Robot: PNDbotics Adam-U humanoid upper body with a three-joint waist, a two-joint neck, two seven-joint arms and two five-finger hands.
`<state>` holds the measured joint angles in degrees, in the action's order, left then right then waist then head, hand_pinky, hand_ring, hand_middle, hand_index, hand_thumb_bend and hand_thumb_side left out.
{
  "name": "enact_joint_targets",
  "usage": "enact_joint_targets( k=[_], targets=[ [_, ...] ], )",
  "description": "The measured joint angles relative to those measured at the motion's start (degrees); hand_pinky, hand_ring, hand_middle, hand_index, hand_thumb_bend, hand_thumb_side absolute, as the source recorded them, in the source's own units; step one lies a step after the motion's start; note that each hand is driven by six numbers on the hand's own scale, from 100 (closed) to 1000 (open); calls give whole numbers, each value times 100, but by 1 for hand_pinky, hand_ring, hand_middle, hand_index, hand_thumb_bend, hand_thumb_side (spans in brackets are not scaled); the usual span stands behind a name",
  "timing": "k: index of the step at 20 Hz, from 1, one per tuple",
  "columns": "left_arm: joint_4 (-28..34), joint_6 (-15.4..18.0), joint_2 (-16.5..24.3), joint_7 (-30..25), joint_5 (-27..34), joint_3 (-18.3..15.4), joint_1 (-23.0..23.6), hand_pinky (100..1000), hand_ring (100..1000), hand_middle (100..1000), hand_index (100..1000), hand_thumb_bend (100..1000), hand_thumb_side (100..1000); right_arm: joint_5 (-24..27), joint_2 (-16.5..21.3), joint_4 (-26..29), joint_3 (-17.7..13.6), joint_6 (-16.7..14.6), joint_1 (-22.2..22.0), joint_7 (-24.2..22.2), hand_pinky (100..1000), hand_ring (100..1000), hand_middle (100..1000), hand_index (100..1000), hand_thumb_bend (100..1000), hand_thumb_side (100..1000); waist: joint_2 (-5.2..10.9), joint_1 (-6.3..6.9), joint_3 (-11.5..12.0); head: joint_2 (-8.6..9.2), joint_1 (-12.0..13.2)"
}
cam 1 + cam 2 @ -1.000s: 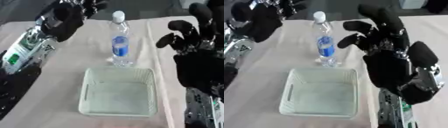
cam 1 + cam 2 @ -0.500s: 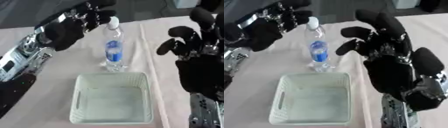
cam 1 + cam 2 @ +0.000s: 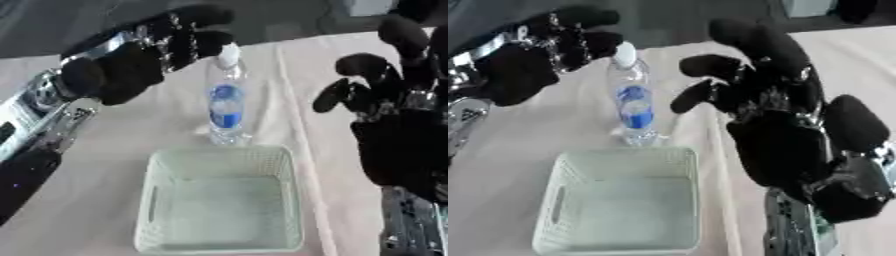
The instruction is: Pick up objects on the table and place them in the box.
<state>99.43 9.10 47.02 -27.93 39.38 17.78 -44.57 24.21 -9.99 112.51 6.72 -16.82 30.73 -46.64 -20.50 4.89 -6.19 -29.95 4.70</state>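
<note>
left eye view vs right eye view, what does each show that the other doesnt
Only the left eye view shows the left forearm's long silver section running down to the frame's lower left. Only the right eye view shows the right hand whole, with its palm and wrist; the left eye view cuts it at the edge. Both show the upright water bottle just behind the empty pale basket, and the left hand open beside the bottle's cap.

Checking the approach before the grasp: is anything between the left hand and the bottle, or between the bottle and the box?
Nothing visible. The left hand is open beside the bottle; the box sits open just in front.
</note>
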Motion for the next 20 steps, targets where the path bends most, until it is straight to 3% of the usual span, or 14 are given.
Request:
enact_joint_targets(
  k=[20],
  targets=[
    [-552, 76, 136, -512, -66, -314, -240, 1000, 1000, 1000, 994, 757, 765, 45, 52, -84, 0, 83, 32, -83, 691, 839, 900, 934, 100, 1000, -6, -7, 127, 357, 63]
  ],
)
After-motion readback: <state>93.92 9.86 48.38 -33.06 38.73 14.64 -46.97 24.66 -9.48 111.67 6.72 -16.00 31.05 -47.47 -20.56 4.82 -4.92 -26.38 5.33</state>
